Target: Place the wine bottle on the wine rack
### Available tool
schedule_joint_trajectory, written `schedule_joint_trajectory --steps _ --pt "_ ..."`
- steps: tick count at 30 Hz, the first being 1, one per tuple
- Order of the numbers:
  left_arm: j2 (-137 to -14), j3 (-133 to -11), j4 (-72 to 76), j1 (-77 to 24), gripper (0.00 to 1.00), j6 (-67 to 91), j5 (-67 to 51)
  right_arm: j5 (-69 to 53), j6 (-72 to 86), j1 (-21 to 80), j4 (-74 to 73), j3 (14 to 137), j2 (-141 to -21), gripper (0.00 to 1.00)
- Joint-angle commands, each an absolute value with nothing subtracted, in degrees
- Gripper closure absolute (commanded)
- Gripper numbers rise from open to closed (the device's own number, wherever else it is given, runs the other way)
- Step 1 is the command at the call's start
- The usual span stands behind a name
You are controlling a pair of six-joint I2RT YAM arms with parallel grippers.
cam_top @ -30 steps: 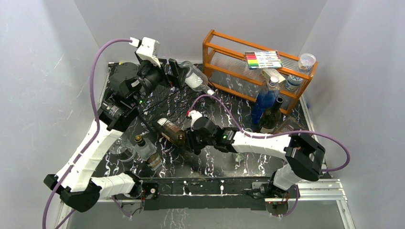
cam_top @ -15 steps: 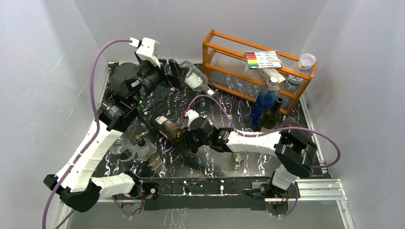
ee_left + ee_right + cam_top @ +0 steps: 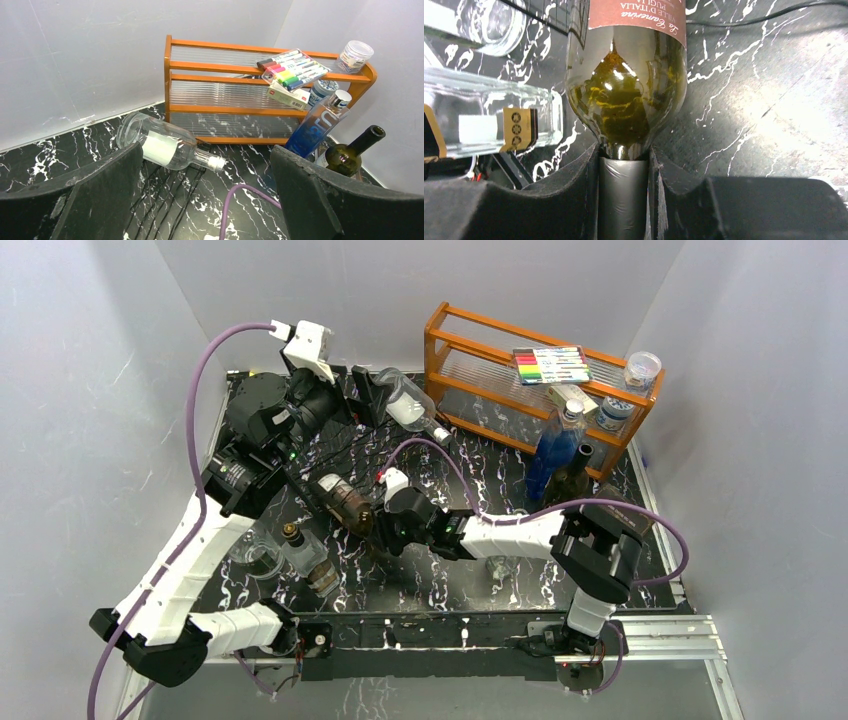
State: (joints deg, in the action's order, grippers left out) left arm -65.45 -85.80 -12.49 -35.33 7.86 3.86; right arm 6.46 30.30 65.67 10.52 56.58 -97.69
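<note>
Gripping the wine bottle [image 3: 626, 100] by its neck, the right jaws are clamped tight, and the amber body stretches straight out ahead of them to the edge of the wine rack [image 3: 335, 452]. Whether it sits in a cradle, I can't tell. The left jaws gape wide, holding nothing, with a clear bottle [image 3: 165, 145] lying on its side ahead of them.

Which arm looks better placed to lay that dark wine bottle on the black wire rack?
The right. The right gripper is shut on the neck of the wine bottle, beside the wine rack. The left gripper is open and empty, by the clear bottle.
</note>
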Motion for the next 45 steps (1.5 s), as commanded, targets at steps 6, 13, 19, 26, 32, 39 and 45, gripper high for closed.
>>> schedule_joint_trajectory --steps 6,13,19,26,32,39,45 --pt "-63.97 -85.43 -12.57 -35.25 0.02 6.38 4.49 14.06 32.17 65.82 28.30 58.61 -97.13 1.00" --pt "-64.41 -85.31 -12.69 -35.24 0.02 5.61 4.80 12.76 32.37 66.00 30.16 61.54 -102.32 1.00" --pt "-64.95 -85.78 -13.09 -35.25 0.02 5.45 4.43 13.68 33.44 66.77 30.67 64.18 -105.29 1.00" --pt "-66.55 -89.14 -17.48 -35.24 0.02 5.54 3.74 13.14 32.64 66.80 29.38 66.72 -108.47 0.84" --pt "-65.53 -88.20 -16.28 -35.24 0.02 5.55 3.69 12.17 32.21 66.80 26.81 69.20 -112.10 0.59" --pt "-65.13 -87.73 -16.17 -35.25 0.02 5.06 3.34 9.17 32.26 66.70 25.73 70.30 -113.83 0.37" --pt "-64.91 -87.37 -16.25 -35.25 0.02 4.59 3.30 3.80 31.55 66.62 22.62 73.14 -112.64 0.26"
